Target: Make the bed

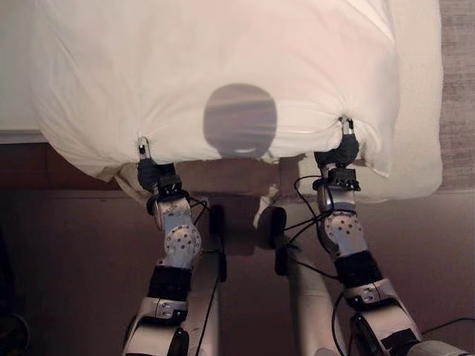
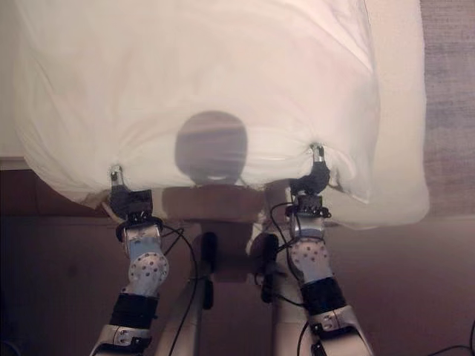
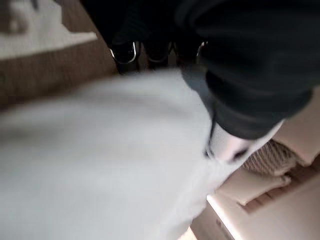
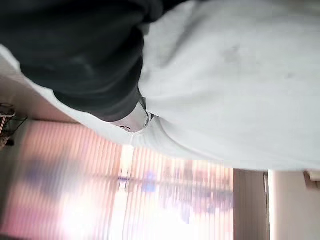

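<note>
Beyond both robot hands lies the bed (image 1: 419,89), its pale mattress showing bare to the right of the right robot hand and past the cloth's far right edge. Below the hands, on the near side, is the dark brown floor (image 1: 74,259); a strip of grey carpet (image 1: 456,89) runs along the bed's right side. In the right wrist view, a window with vertical blinds (image 4: 165,200) glows behind the cloth.

The white duvet (image 1: 215,67) is spread over the bed, puffy and softly creased, its near edge hanging just off the bed's end between and around the two hands. A round shadow sits on it midway between the hands. The fabric gathers into tight puckers at the right hand.

The left robot hand (image 1: 146,159) is opening at the duvet's near edge toward its left corner, a fingertip showing above the bunched cloth. The right robot hand (image 1: 343,144) is clamped on the same edge toward its right corner, the cloth drawn in around its fingers (image 4: 135,120).
</note>
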You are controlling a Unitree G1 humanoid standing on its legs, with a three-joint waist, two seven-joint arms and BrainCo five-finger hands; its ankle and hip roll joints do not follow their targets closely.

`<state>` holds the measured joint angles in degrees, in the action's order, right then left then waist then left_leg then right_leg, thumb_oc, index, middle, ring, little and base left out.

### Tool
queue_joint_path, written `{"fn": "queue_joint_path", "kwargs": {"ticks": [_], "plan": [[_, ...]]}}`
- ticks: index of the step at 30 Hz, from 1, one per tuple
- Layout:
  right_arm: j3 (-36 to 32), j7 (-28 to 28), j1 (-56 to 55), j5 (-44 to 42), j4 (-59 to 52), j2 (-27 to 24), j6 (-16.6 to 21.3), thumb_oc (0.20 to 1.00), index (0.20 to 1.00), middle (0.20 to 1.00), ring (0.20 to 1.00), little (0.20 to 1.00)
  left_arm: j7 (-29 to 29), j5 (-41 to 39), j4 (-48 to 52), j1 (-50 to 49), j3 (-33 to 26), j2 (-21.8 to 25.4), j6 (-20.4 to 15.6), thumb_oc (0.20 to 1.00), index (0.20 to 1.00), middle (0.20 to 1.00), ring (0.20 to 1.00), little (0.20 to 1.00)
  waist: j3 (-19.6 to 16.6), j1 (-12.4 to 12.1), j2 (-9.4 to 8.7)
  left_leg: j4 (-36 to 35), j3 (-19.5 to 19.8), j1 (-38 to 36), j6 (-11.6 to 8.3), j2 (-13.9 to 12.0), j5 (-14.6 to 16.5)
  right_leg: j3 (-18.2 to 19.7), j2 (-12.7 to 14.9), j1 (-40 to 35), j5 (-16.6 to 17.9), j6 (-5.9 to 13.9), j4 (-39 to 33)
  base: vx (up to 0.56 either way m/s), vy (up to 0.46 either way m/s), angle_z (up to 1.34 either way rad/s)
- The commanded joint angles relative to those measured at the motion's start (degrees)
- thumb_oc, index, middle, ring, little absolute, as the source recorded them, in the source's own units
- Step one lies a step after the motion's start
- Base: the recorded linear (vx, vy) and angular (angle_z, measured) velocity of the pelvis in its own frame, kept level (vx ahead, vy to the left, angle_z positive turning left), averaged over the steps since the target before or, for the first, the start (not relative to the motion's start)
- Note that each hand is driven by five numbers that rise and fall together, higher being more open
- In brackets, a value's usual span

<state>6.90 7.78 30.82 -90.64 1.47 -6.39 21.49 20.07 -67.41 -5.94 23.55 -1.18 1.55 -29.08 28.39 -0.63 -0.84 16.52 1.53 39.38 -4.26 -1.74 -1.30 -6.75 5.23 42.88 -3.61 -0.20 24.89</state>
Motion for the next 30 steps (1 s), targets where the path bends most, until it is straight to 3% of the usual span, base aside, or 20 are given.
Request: {"fn": "queue_joint_path", "kwargs": {"ticks": [1,9,18,25,30], "plan": [[-2.0,6.1,-2.8,3.2,-9.0,-0.1,4.4,0.200,0.200,0.200,0.200,0.200,-2.3,-2.5,-1.4,-3.2,-4.2,2.0,-3.2,1.000,1.000,1.000,1.000,1.000,-6.2,2.1,1.43,2.8,-1.5,2.8,2.00,2.3,1.7,0.4,-0.9,-1.3,2.0,5.68,-4.0,0.00,0.000,0.00],[3.7,9.0,-4.3,3.9,-15.7,-1.3,3.2,0.200,0.200,0.200,0.200,0.200,-5.0,-7.2,-8.3,0.0,-0.9,-0.3,-2.8,1.000,1.000,1.000,1.000,1.000,-6.0,3.9,0.11,2.7,-2.3,2.6,1.80,1.7,1.9,1.4,-1.3,-1.1,2.4,5.71,-4.0,0.00,0.000,-0.03],[5.4,10.9,-5.3,2.1,-12.9,-1.0,2.7,0.200,0.200,0.200,0.200,0.200,-11.6,-11.5,-14.0,6.9,0.6,-0.8,-3.0,1.000,1.000,1.000,1.000,1.000,-6.8,5.3,-1.12,3.1,-2.9,2.4,1.84,1.3,2.6,2.3,-1.8,-0.7,2.2,5.75,-3.5,0.00,-0.002,-0.02],[4.9,12.2,-6.0,0.4,-10.5,-0.1,2.1,0.200,0.200,0.200,0.200,0.200,-16.9,-13.2,-13.0,10.5,0.4,1.0,-3.3,1.000,1.000,1.000,1.000,1.000,-8.2,6.0,-1.47,3.6,-3.1,3.6,1.79,1.1,2.5,2.4,-1.8,0.4,2.6,5.75,-3.4,0.00,0.000,0.00],[4.7,12.6,-6.6,-0.2,-9.2,-0.2,1.4,0.200,0.200,0.200,0.200,0.200,-17.8,-12.4,-11.5,10.6,0.0,2.2,-3.3,1.000,1.000,1.000,1.000,1.000,-8.7,5.9,-1.52,3.8,-3.2,3.6,1.80,1.0,2.9,2.5,-1.9,0.3,2.4,5.87,-3.3,0.00,0.003,-0.05]]}}
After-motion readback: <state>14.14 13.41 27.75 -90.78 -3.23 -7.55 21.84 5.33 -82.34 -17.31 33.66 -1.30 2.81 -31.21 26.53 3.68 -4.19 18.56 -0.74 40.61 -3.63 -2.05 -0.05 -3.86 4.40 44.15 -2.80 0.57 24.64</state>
